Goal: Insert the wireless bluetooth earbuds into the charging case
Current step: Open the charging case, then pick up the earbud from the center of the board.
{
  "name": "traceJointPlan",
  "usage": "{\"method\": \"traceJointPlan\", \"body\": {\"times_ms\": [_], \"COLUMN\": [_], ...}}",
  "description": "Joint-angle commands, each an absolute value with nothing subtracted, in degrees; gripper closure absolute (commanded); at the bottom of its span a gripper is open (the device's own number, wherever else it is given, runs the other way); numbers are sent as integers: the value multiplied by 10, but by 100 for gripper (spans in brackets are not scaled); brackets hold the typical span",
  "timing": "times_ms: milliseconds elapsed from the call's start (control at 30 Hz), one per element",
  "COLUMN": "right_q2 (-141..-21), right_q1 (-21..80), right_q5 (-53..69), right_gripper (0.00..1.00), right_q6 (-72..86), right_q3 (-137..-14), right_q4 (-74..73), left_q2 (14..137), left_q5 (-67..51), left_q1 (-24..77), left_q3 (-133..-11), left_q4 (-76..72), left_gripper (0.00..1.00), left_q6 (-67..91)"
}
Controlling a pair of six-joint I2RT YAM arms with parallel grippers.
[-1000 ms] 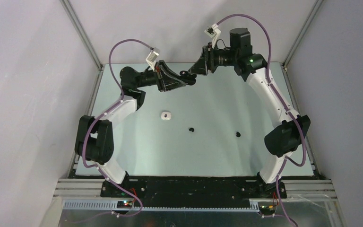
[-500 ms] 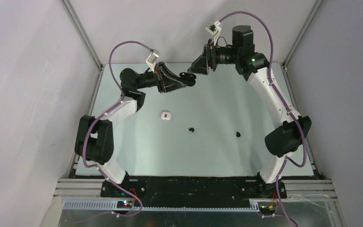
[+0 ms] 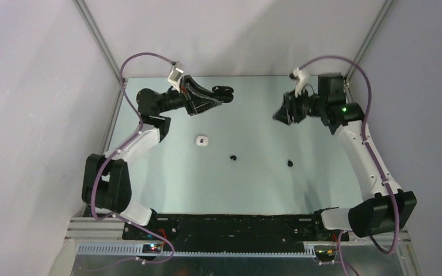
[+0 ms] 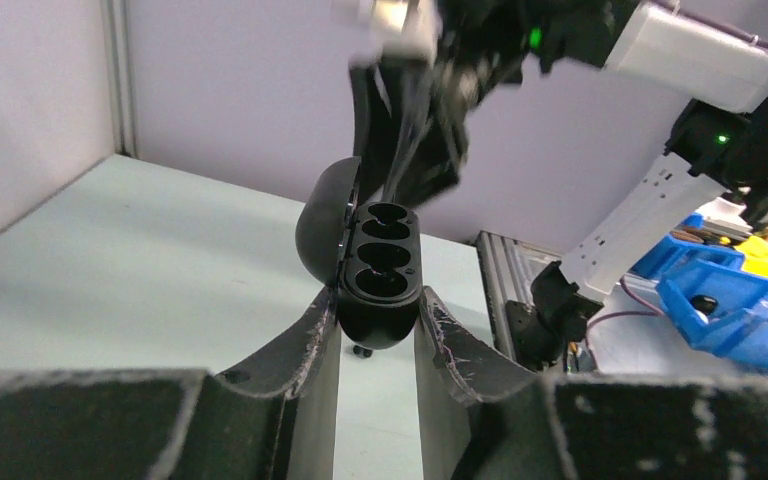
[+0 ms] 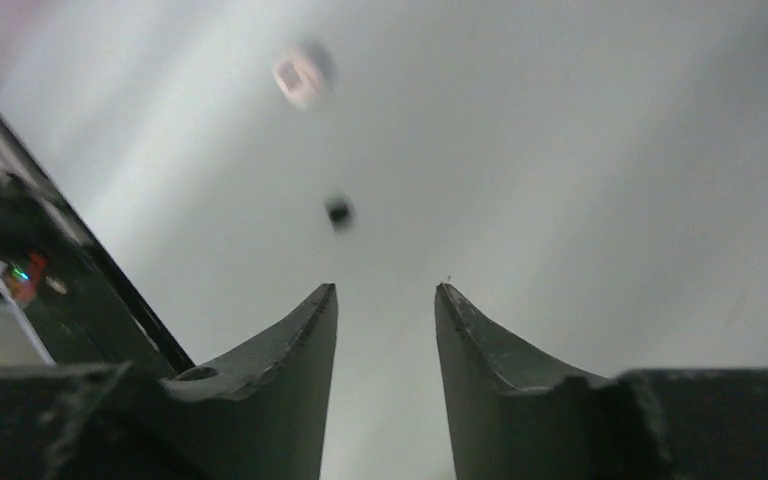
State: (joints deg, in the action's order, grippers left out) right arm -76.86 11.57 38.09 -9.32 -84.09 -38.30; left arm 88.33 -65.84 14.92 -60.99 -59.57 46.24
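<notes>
My left gripper [image 3: 217, 95] is shut on an open black charging case [image 3: 225, 90] and holds it above the far side of the table. In the left wrist view [image 4: 378, 298] the case [image 4: 380, 275] has its lid swung left and two empty wells facing the camera. Two black earbuds [image 3: 233, 157] [image 3: 290, 163] lie on the table; one shows below the case [image 4: 362, 351]. My right gripper [image 3: 279, 113] is open and empty, in the air right of the case. Its wrist view [image 5: 385, 290] shows a black earbud [image 5: 339, 211] far ahead. I cannot make out any white earbuds.
A small white pebble-like case [image 3: 202, 140] lies on the table left of the black buds and shows blurred in the right wrist view [image 5: 303, 72]. The pale green table [image 3: 253, 190] is walled by grey panels. Blue bins [image 4: 730, 310] stand beyond the table's edge.
My right arm has swung away from the black case, to the right and down. My left gripper, still holding the case, has shifted slightly back and left.
</notes>
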Motion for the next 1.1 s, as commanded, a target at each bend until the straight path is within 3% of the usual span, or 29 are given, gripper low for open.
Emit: {"method": "traceJointPlan", "body": {"times_ms": [0,167,333,633,800,1067], "right_q2": [-734,-763,-806,-876,-833,-958], "right_q1": [102,86,50,35,129,202], "right_q5": [273,221,182,259,341,319], "right_gripper": [58,70,72,63,56,59], "right_q6": [-182,-142,-52,-160,-371,-283], "right_q3": [-713,-645,-623,-638,-636,-731], "right_q4": [-474,-490,-465,-482,-423,-345], "left_q2": [840,818,809,797,793,785], "left_q5": [-608,-576,-581,-593,-593,-595], "left_q1": [145,142,131,118,114,96], "left_q3": [-579,-545,-536,-523,-516,-509], "left_q4": [-614,-610,-598,-567,-558,-540], "left_gripper": [100,100,100,100,100,100], "left_q6": [411,405,400,394,392,389]}}
